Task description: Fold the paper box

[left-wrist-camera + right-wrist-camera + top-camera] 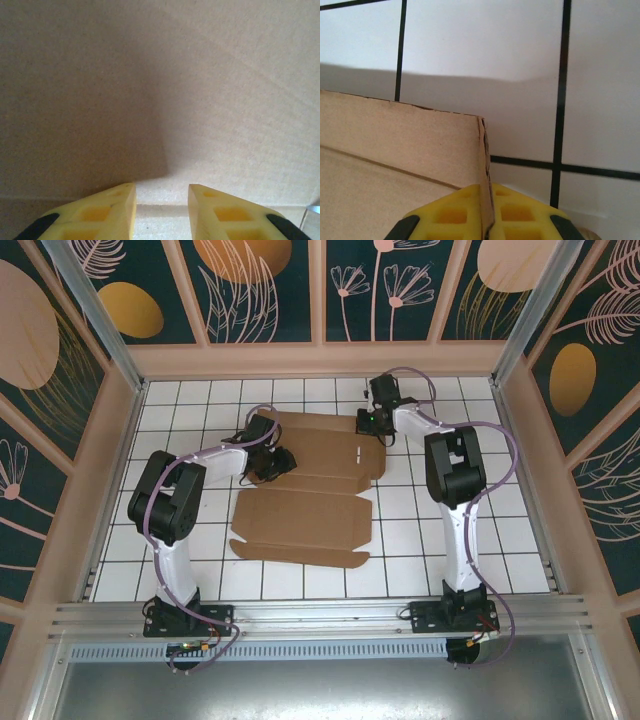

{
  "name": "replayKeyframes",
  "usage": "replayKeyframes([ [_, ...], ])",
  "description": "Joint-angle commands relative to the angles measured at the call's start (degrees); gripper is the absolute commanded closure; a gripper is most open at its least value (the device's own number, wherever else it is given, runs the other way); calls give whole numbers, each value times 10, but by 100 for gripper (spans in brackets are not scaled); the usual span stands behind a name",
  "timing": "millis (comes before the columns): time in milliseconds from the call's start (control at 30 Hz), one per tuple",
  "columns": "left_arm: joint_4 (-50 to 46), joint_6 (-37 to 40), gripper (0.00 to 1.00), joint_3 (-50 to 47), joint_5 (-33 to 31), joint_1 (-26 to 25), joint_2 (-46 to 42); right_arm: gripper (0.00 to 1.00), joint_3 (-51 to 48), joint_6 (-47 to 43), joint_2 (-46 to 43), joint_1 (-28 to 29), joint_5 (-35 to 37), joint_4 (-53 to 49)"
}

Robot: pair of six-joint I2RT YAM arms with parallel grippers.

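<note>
The paper box [310, 510] lies as a brown die-cut cardboard sheet across the middle of the white tiled table, its flaps mostly flat. My left gripper [280, 462] is over the sheet's left part. In the left wrist view its yellow fingers stand apart, gripper [162, 195] open, with bare cardboard [200, 75] close in front and nothing between them. My right gripper [372, 425] is at the sheet's far right corner. In the right wrist view the gripper [487, 200] is shut on the thin edge of a raised cardboard flap [395, 135], which stands up from the tiles.
Wooden walls [110, 470] ring the tiled floor [420, 530] on three sides. An aluminium rail [320, 615] runs along the near edge by the arm bases. Bare tiles lie left, right and in front of the sheet.
</note>
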Motion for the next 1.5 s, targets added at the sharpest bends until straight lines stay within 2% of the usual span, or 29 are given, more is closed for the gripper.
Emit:
replayKeyframes([
  [0,-19,11,64,38,1,3,1,93,-86,-18,-83,14,53,98],
  [133,-13,-23,58,65,30,3,-14,93,-220,-37,-171,47,112,256],
  [267,33,-95,48,78,73,4,-35,92,-324,-75,-233,83,196,385],
  [400,94,-175,21,85,103,8,-53,91,-380,-88,-263,99,235,450],
  [467,113,-204,16,89,109,11,-57,91,-410,-99,-279,107,244,492],
  [567,138,-236,15,92,111,17,-59,91,-444,-122,-298,122,256,545],
  [800,152,-306,12,96,119,34,-47,91,-466,-180,-308,162,315,591],
  [1033,100,-324,18,126,103,41,-44,90,-494,-228,-318,188,369,655],
  [1267,104,-335,34,124,120,46,-32,86,-515,-286,-316,209,401,711],
  [1367,99,-333,35,125,122,49,-26,85,-521,-312,-313,215,415,739],
  [1467,80,-326,30,135,129,53,-16,83,-532,-342,-312,222,427,775],
])
